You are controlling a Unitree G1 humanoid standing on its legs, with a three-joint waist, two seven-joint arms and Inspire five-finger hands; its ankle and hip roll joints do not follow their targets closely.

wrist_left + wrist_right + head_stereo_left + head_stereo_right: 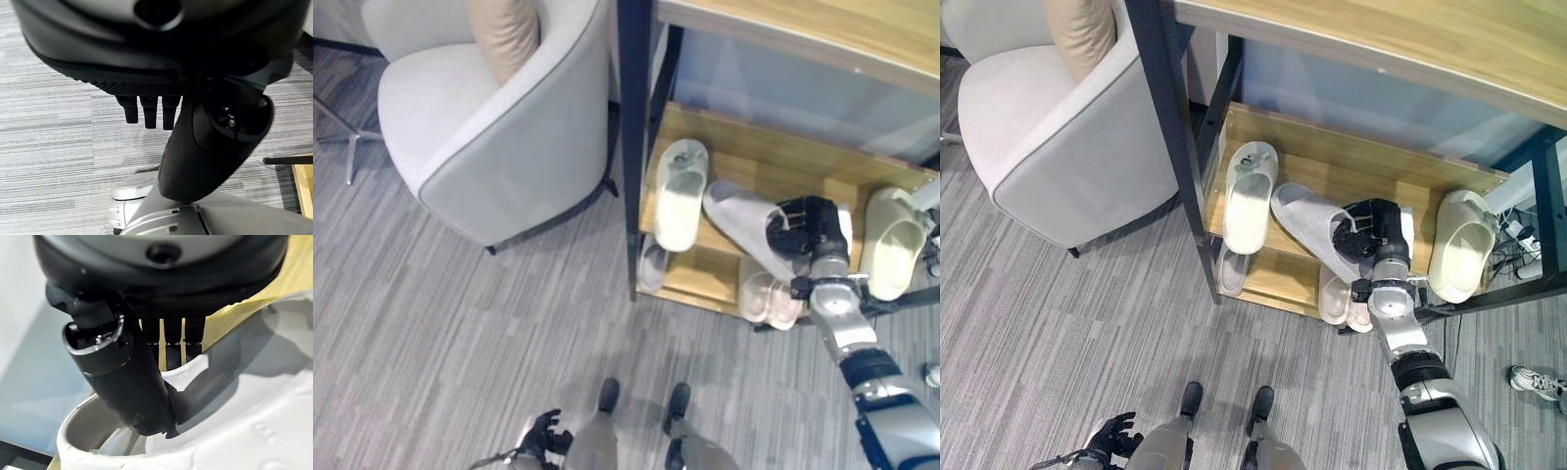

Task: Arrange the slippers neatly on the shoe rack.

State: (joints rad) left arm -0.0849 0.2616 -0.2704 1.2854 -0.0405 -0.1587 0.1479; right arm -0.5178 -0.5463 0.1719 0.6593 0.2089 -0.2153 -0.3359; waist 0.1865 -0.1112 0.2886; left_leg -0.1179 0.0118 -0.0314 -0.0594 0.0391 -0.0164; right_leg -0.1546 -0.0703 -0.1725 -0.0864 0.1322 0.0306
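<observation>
I see grey striped carpet floor (460, 323) across the whole scene. A light grey armchair (499, 127) with dark legs stands on it at upper left, a beige cushion (506, 34) upright against its back. A person's shoe (1535, 381) sits on the carpet at far right. Lighting is even and indoor.

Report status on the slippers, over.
Right hand shut on grey fabric slipper, lying askew on wooden shoe rack. Left hand idle, low. Cream slipper close beside.
</observation>
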